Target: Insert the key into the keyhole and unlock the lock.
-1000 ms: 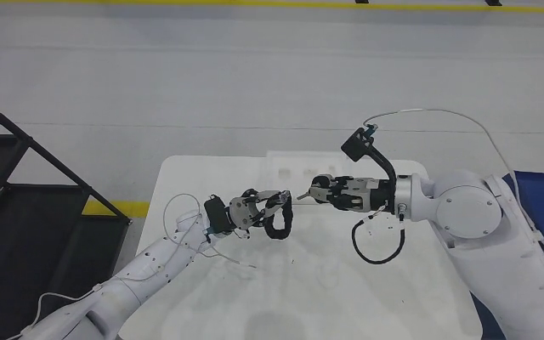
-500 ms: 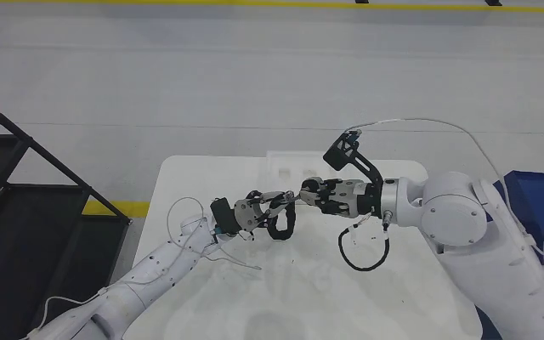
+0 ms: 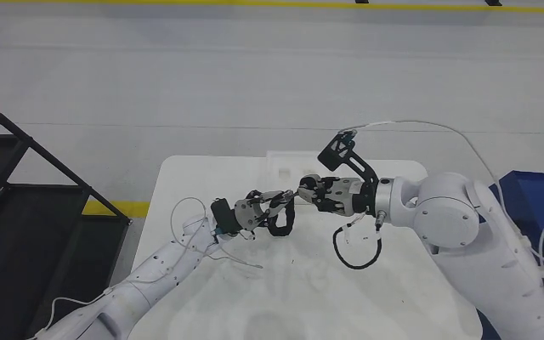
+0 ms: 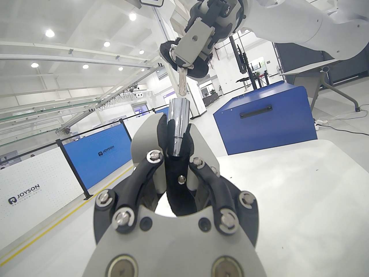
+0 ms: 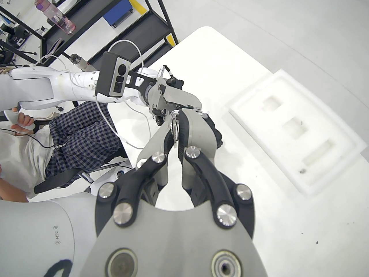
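Your right claw (image 4: 184,65) has come in toward the left one over the last second, and the small gap between the two has closed. The left claw (image 4: 176,134) has edged a little toward it as well.

The key (image 4: 182,83) is pinched by its head between the right claw's fingers. Its blade sticks out past the fingertips and points straight at the left claw. The tip sits right at the end face of the lock (image 4: 179,110), in line with it, and almost the whole blade is still outside. You cannot tell from these views whether the tip touches the face or stops just short.

The lock is a chrome cylinder, clamped between the left claw's two fingers. Its end stands out beyond the fingertips toward the key. Its black cable loop (image 3: 281,223) hangs beside those fingers, on the side nearer the robot.

Both claws meet tip to tip over the white table (image 3: 357,297).

A white foam tray (image 5: 294,134) with three rectangular recesses lies on the table beyond the two claws, on the far side from the robot and apart from both.

Off the table, a black shelf rack (image 5: 115,27) stands on the floor behind the left claw's arm, well apart. A blue cabinet (image 4: 265,122) stands on the floor far behind the right claw.
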